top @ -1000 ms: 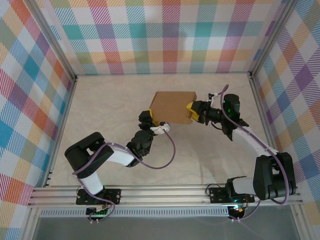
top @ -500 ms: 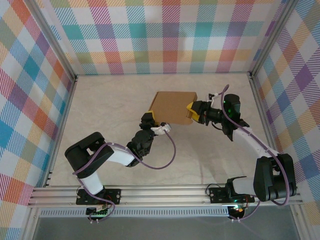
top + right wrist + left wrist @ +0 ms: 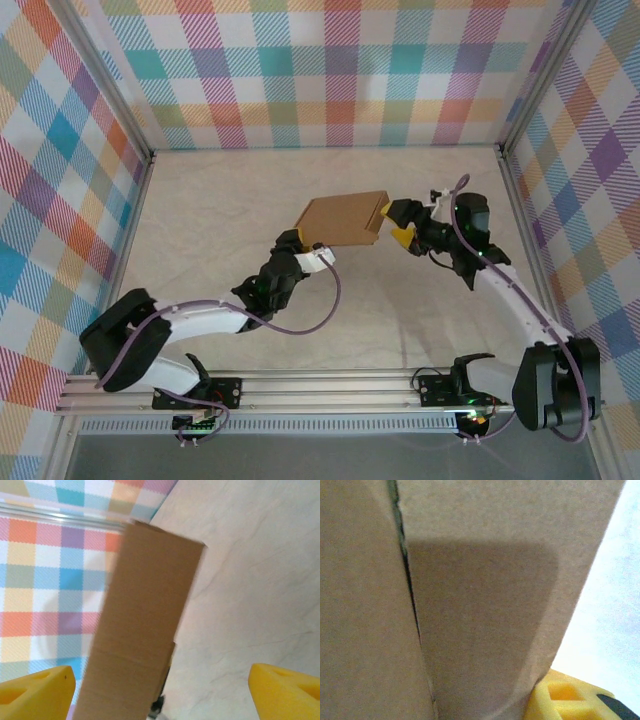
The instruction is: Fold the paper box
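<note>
The paper box (image 3: 343, 218) sits just past the middle of the table (image 3: 220, 210), toward 12 o'clock. It is closed up into a flat brown block, and its 3 o'clock end looks raised off the surface.

The left gripper (image 3: 300, 245) is clamped on the box's 7 o'clock corner. In the left wrist view, cardboard with a dark seam (image 3: 410, 595) presses right up to the lens, and 1 yellow finger (image 3: 562, 700) shows under the box's edge. The right gripper (image 3: 395, 221) stands released at the 3 o'clock end. Its 2 yellow fingertips (image 3: 35, 687) are spread wide to either side, and the box (image 3: 145, 625) lies ahead of them, untouched.

The step in hand looks like re-gripping that end to press or tuck a flap. To do it well, the left grip should stay firm and level so that the box does not swing, while the right jaws come in square to the end face and close only once the panel lies between the pads.

The left arm reaches long and low from 7 o'clock. The right arm is bent at the elbow, with its wrist pointing toward 9 o'clock.
</note>
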{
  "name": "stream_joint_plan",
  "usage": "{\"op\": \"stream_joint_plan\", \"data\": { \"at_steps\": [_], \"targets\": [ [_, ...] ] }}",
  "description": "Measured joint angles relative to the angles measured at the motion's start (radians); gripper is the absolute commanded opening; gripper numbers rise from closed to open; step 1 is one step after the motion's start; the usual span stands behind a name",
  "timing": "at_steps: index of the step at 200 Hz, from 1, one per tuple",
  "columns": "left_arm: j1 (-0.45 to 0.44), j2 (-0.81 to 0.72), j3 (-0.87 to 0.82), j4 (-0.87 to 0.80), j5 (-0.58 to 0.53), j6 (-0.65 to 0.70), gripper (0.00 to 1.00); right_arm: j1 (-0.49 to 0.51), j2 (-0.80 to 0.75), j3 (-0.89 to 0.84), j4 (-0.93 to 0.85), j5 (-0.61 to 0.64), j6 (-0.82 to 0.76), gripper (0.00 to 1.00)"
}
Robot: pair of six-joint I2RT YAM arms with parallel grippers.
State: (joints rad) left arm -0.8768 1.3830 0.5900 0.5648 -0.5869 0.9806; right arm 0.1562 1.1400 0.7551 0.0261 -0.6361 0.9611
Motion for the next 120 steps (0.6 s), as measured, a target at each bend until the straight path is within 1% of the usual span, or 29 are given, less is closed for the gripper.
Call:
{"op": "stream_joint_plan", "data": {
  "at_steps": [10,20,37,60,79,92,120],
  "targets": [
    [0.0,-0.024,0.028,-0.11,0.021,-0.039,0.32,0.0,-0.024,0.005,-0.049,0.038,-0.053,0.89],
    [0.0,-0.043,0.076,-0.258,0.048,-0.087,0.33,-0.001,-0.041,0.018,-0.098,0.072,-0.108,0.89],
    [0.0,-0.047,0.179,-0.498,0.098,-0.166,0.33,-0.001,-0.066,0.06,-0.206,0.126,-0.217,0.9],
    [0.0,-0.047,0.311,-0.772,0.163,-0.244,0.33,-0.001,-0.115,0.117,-0.328,0.193,-0.357,0.9],
    [0.0,-0.042,0.385,-0.932,0.209,-0.282,0.3,-0.001,-0.17,0.147,-0.402,0.231,-0.461,0.9],
    [0.0,-0.029,0.422,-1.024,0.239,-0.293,0.3,-0.001,-0.193,0.167,-0.445,0.241,-0.518,0.9],
    [0.0,0.037,0.52,-1.244,0.318,-0.313,0.31,-0.001,-0.212,0.199,-0.508,0.222,-0.637,0.91]
  ]
}}
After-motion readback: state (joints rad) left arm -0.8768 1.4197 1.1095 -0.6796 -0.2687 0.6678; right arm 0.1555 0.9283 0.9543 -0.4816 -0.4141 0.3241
